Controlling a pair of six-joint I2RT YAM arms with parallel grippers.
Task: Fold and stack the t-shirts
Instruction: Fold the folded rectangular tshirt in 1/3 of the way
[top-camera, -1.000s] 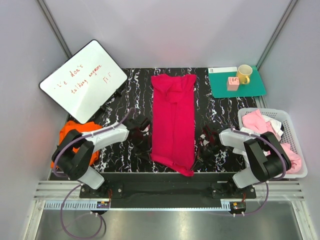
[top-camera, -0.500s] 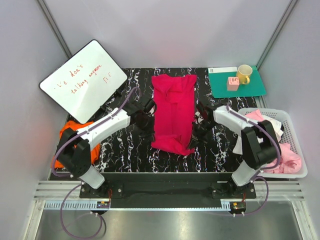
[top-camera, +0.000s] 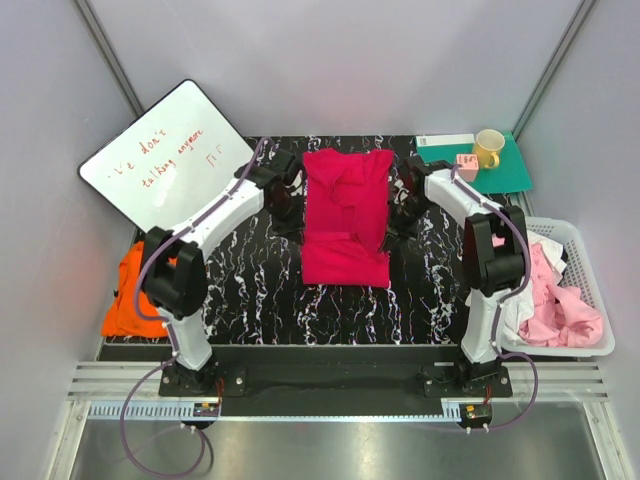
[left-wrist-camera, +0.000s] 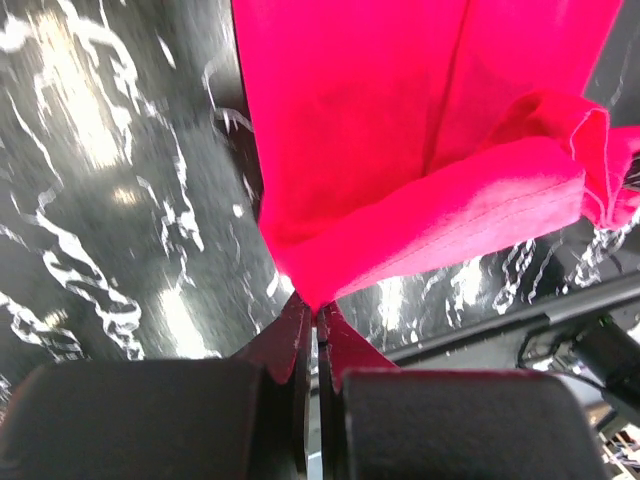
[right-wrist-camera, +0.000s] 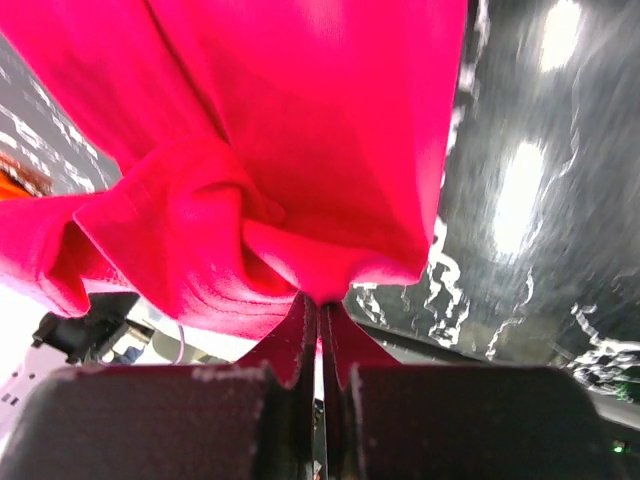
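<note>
The magenta-red t-shirt (top-camera: 347, 218) lies on the black marbled table (top-camera: 250, 290), its near half doubled back toward the far end. My left gripper (top-camera: 290, 208) is shut on the shirt's left edge (left-wrist-camera: 330, 260). My right gripper (top-camera: 397, 215) is shut on its right edge (right-wrist-camera: 300, 250). The pinched cloth hangs from both gripper tips in the wrist views. The orange t-shirt (top-camera: 135, 295) lies at the table's left edge. Pale pink and white shirts (top-camera: 560, 300) fill the basket on the right.
A whiteboard (top-camera: 165, 160) leans at the back left. A green mat (top-camera: 480, 175) at the back right holds a yellow mug (top-camera: 488, 147) and a small pink block (top-camera: 465, 166). A white basket (top-camera: 592, 255) stands at the right edge.
Both grippers have carried the shirt's near hem from the front of the table toward the far end, folding the shirt over itself. Both arms now stretch far out.
</note>
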